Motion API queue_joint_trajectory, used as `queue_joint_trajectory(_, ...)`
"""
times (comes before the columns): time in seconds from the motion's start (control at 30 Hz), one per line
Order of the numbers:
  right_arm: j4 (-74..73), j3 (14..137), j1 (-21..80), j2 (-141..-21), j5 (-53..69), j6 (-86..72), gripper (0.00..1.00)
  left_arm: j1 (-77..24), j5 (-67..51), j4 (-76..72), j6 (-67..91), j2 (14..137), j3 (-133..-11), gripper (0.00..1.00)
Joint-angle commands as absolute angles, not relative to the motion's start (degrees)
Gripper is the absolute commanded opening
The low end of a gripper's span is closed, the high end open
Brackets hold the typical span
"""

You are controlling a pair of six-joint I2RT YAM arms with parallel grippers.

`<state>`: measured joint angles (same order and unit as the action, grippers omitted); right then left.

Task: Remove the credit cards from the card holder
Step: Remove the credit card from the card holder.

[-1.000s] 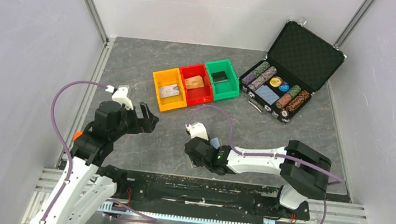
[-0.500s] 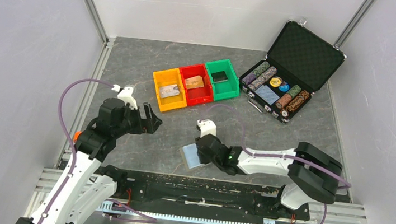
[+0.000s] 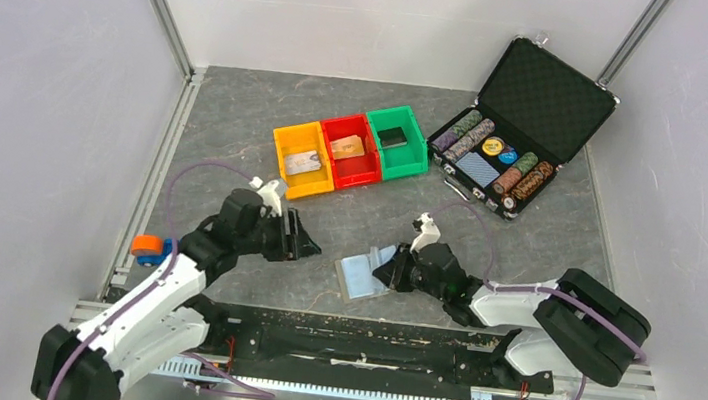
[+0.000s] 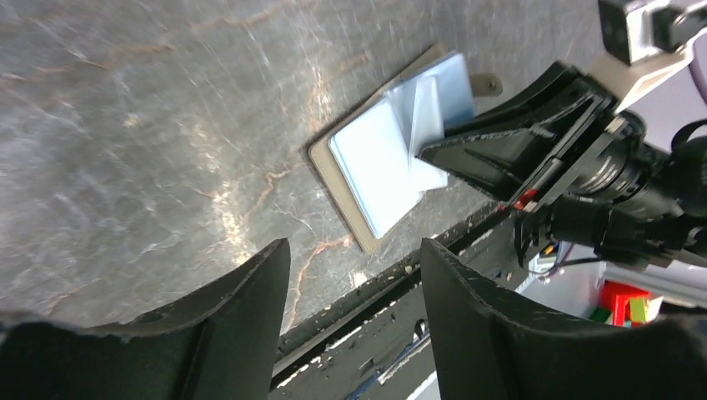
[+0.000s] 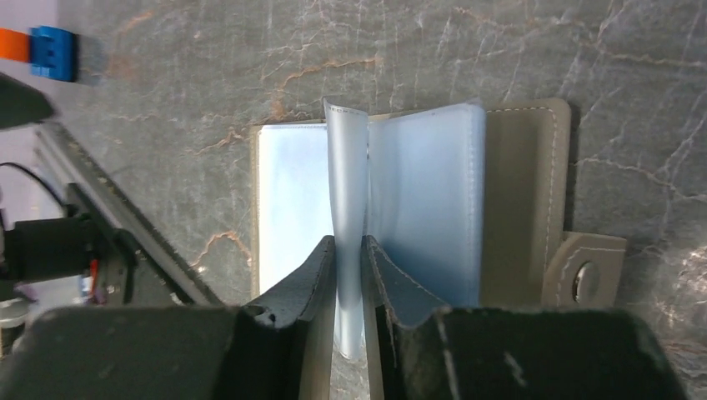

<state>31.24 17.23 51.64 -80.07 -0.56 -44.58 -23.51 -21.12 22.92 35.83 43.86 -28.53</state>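
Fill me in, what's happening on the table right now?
The right gripper has its jaws pinched on a pale-blue inner leaf of the card holder, which lies open on the table near the front edge. The left gripper hovers beside it, jaws open and empty. A card lies in the yellow bin, another in the red bin.

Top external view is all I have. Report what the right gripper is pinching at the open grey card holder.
Observer: The right gripper is shut on one translucent light-blue plastic sleeve, standing upright from the middle of the flat grey bifold card holder.
Operator: Give me the left gripper's state.
Observer: The left gripper is open and empty, above the table, short of the holder.
Operator: Check the clasp.
Observer: The grey snap tab lies unfastened, sticking out flat from the holder's outer edge.
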Motion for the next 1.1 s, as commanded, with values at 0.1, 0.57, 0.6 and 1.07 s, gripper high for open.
queue_joint_trajectory(0.1, 54.31, 10.33, 47.02, -81.77, 12.07, -53.70, 0.17, -30.07, -20.36, 6.27, 42.50, 52.79, -26.73, 0.55)
queue_joint_trajectory(0.57, 62.49, 5.62, 42.75, -81.50, 17.54, -57.44, 0.15, -40.44, -18.67, -7.46, 42.27, 78.20, -36.59, 0.20)
queue_joint_trajectory(0.6, 62.82, 5.62, 42.64, -81.57, 17.76, -57.58, 0.15, -41.11, -18.55, -7.56, 41.96, 79.54, -37.55, 0.19)
queue_joint_trajectory(1.07, 62.56, 6.49, 41.39, -82.83, 19.91, -56.44, 0.17, -44.67, -21.56, -10.34, 41.81, 90.98, -42.01, 0.17)
